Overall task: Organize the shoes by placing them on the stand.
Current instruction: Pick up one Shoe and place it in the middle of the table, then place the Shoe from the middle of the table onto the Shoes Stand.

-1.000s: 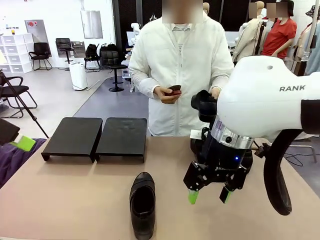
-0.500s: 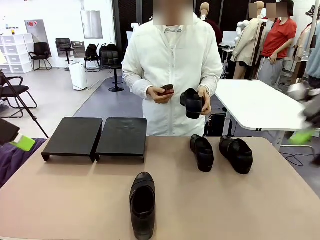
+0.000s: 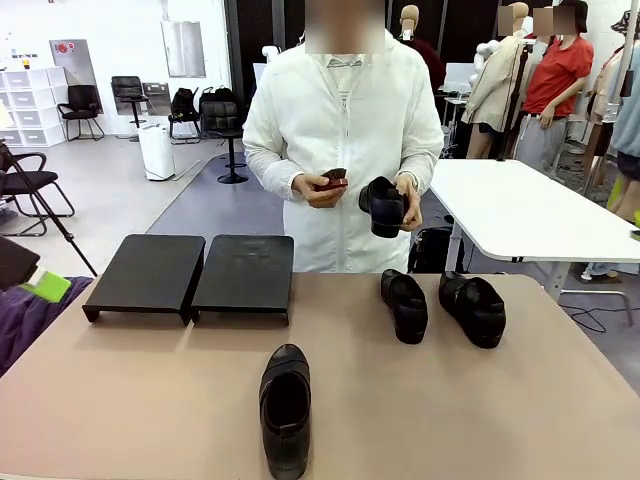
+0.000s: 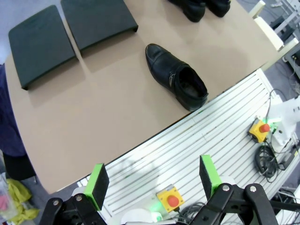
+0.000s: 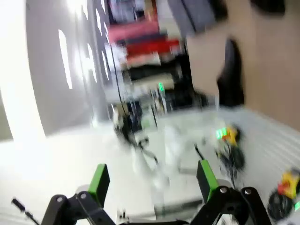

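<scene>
The shoes (image 3: pixel 286 405) are seen in a smooth black leather-like material with a soft sheen (the thick soles look duller). The stand (image 3: pixel 190 272) is made of matt black panels, and faint scuffing is seen on the right one. The bench (image 3: pixel 130 390) is finished in a smooth, matt tan surface. The person's coat (image 3: pixel 345 130) is seen as plain white cloth. A ribbed white panel (image 4: pixel 211 140), slightly glossy, is seen at the bench's near edge.

Stand (image 3: pixel 190 274): two flat black panels side by side, far left. One black shoe (image 3: pixel 286 405) front centre, toe pointing away. Pair of shoes (image 3: pixel 404 304) upright, far right. Fourth shoe (image 3: pixel 384 206) held aloft in a person's hand (image 3: pixel 411 212).
</scene>
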`<state>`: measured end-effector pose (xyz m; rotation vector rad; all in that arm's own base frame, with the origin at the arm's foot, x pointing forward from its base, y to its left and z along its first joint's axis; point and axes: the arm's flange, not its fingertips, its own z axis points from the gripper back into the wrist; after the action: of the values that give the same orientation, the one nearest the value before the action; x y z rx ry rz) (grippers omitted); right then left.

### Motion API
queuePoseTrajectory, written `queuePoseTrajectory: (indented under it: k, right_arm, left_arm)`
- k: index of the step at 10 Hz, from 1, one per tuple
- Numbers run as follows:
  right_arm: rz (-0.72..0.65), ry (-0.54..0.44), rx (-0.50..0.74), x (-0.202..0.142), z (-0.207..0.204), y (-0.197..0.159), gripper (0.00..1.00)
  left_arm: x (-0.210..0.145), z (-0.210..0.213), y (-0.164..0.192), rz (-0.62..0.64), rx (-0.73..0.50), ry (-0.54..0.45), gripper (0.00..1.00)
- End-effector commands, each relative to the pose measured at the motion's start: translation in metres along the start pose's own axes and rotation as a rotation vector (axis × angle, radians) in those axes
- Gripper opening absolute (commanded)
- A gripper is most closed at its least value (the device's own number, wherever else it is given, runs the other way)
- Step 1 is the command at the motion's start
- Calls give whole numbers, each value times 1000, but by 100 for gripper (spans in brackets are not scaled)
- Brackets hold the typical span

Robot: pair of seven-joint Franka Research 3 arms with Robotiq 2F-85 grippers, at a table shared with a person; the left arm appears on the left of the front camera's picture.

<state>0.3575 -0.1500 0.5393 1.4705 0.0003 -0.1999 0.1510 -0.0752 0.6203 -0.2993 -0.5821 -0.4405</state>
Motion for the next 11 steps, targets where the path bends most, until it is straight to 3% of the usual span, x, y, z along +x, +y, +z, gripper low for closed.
queuePoseTrajectory:
  k: [1, 11]
  right_arm:
    - [-10, 110, -56, -14, 8, 11, 100]
    - [-10, 110, -56, -14, 8, 11, 100]
  left_arm:
    - [0, 1, 0, -11, -19, 1, 100]
    - [0, 1, 0, -11, -19, 1, 100]
